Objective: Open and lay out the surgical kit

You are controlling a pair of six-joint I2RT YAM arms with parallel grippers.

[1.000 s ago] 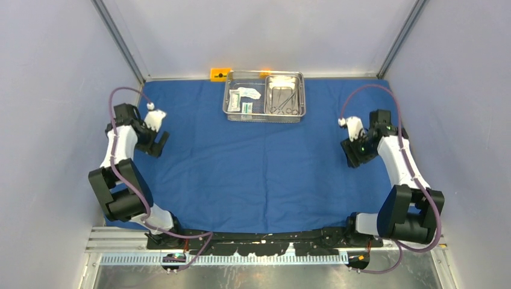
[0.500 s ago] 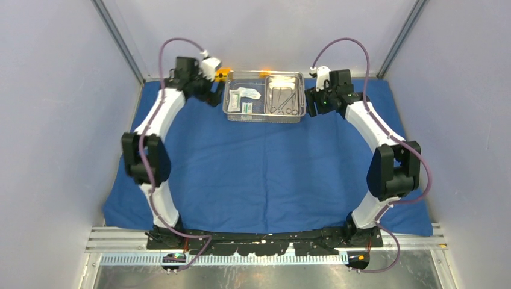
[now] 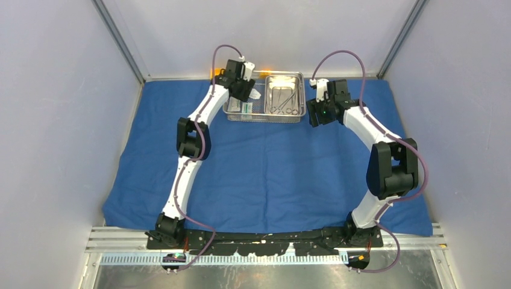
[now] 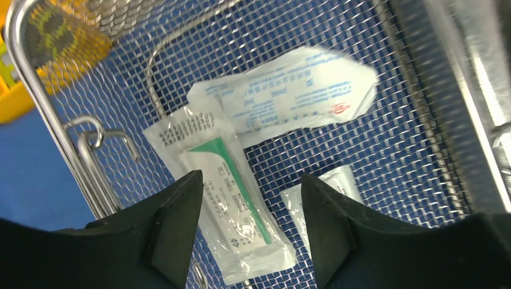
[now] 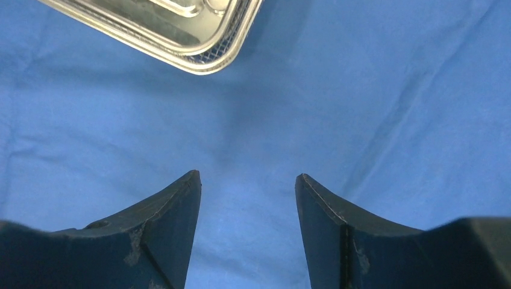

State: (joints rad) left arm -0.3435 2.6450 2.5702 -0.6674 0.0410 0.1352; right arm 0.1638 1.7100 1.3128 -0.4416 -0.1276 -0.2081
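Observation:
The blue cloth wrap (image 3: pixel 265 168) lies spread flat over the table. The steel mesh basket (image 3: pixel 263 115) stands at the far middle, with the solid steel tray (image 3: pixel 272 81) in its right half holding scissors and forceps (image 3: pixel 284 103). My left gripper (image 3: pixel 243 95) is open above the basket's left half. In the left wrist view it (image 4: pixel 250 180) hovers over three white-green packets (image 4: pixel 232 205), touching none. My right gripper (image 3: pixel 315 117) is open and empty, just right of the basket over bare cloth; in the right wrist view it (image 5: pixel 248 177) faces cloth below the basket's corner (image 5: pixel 208 60).
An orange block (image 3: pixel 218 73) sits behind the basket's left end, and shows through the mesh in the left wrist view (image 4: pixel 57 30). Grey enclosure walls close in the left, right and far sides. The cloth's near edge ends at the arm bases.
My left arm swung from the far left in over the basket's left half. My right gripper moved farther back and to the left, to just right of the basket. Basket and contents have not moved.

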